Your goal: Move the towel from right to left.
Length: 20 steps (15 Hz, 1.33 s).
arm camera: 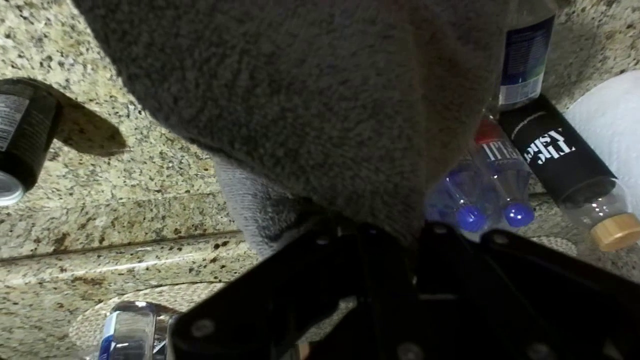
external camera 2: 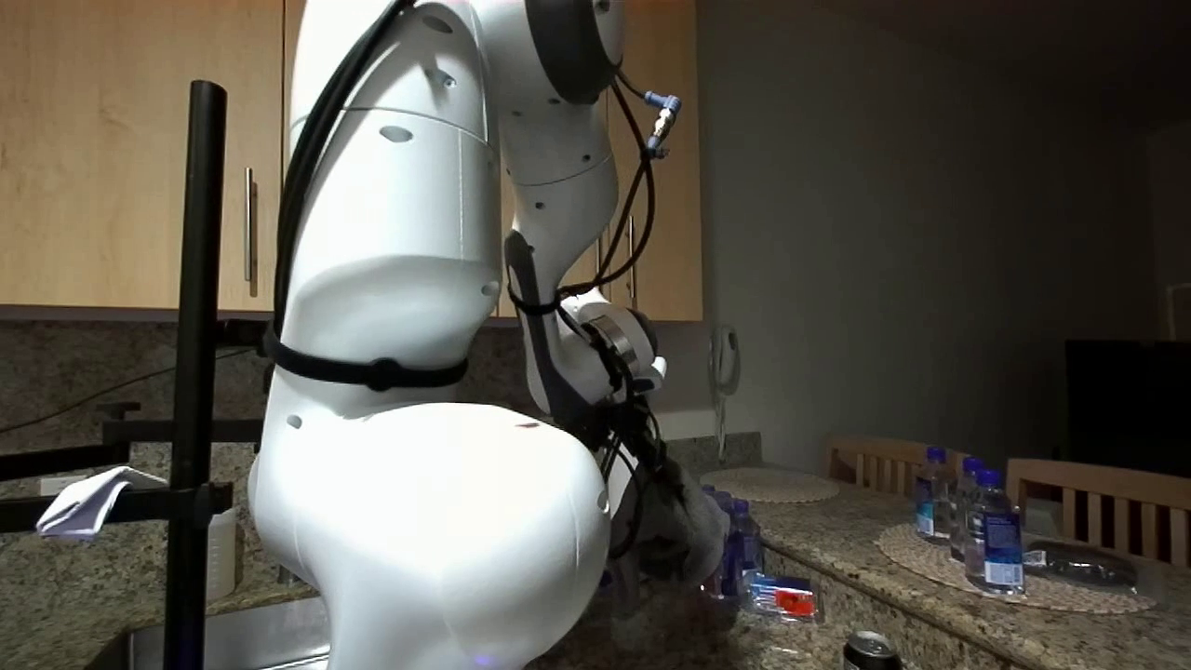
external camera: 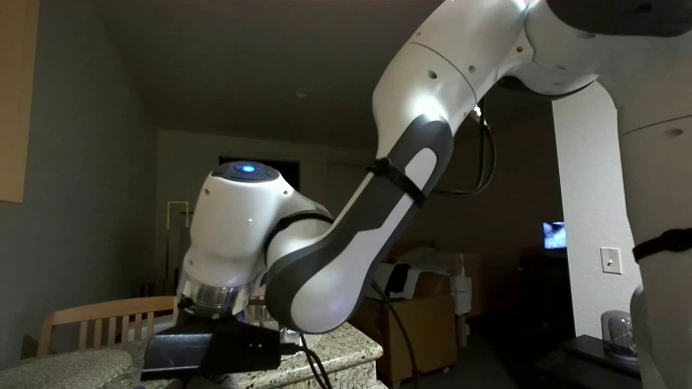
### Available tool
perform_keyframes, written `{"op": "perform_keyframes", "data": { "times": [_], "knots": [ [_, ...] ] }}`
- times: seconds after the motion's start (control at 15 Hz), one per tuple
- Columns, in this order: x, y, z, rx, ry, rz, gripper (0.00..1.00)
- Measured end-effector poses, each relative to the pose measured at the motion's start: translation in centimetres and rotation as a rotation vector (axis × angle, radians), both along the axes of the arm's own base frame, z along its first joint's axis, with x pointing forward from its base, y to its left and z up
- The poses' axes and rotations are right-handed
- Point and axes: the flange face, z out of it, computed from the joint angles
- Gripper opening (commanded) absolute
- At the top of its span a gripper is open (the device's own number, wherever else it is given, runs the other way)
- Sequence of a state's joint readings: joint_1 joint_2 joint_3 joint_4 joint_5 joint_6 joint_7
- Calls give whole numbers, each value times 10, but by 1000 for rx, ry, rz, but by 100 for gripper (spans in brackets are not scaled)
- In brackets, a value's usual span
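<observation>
The grey fluffy towel fills the upper middle of the wrist view. My gripper is shut on it, with the dark fingers closed on the cloth. In an exterior view, the towel hangs down from the gripper beyond the arm, above the granite counter; whether its lower end touches the counter cannot be told. The gripper itself is mostly hidden there by the arm and cables. In an exterior view, only the gripper's top shows at the bottom edge, and the towel is out of view.
Bottles with blue caps, a black-labelled bottle and a white paper roll stand near the towel. A dark can is opposite. Several water bottles stand on a woven mat on the raised ledge. A packet lies below.
</observation>
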<state>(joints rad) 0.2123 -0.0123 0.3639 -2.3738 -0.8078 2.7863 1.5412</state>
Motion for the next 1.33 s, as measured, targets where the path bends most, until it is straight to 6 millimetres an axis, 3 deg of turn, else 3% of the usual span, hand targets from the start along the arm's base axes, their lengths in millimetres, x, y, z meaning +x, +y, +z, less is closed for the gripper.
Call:
{"op": "perform_keyframes", "data": {
  "times": [0.4,0.67,1.0,1.33],
  "knots": [
    [1,27,-68,-50,65,-41,9],
    [12,42,-109,-72,114,-76,9],
    [39,46,-137,-80,168,-162,9],
    [52,45,-162,-69,330,-258,9]
  ]
}}
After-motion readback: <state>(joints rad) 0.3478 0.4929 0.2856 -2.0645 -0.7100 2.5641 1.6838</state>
